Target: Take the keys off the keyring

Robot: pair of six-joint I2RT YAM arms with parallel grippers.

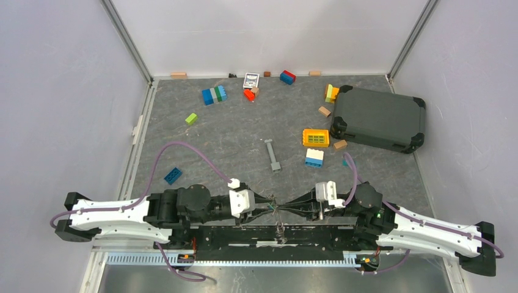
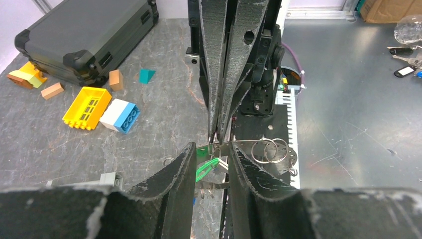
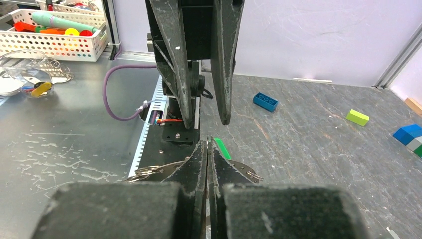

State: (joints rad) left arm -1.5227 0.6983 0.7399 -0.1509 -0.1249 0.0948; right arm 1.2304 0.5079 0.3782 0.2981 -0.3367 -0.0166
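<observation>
The left gripper (image 2: 212, 148) and right gripper (image 3: 207, 145) meet tip to tip at the near middle of the grey stone-patterned table (image 1: 232, 140), above the black base plate.

The right gripper's 2 fingers are pressed fully together on the bunch of small thin silver metal keys (image 3: 244, 172). Which piece they pinch I cannot tell.

The left gripper's jaws stand partly apart, 1 on each side of the green-headed key (image 2: 206, 169), with no clear grip on anything.

The thin silver wire keyring (image 2: 276, 151) hangs just beside them, off the table.

Farther off lie a long grey metal bar (image 1: 272, 154) and a yellow grid block (image 1: 316, 137). A dark grey hard case (image 1: 379, 117) lies far right.
</observation>
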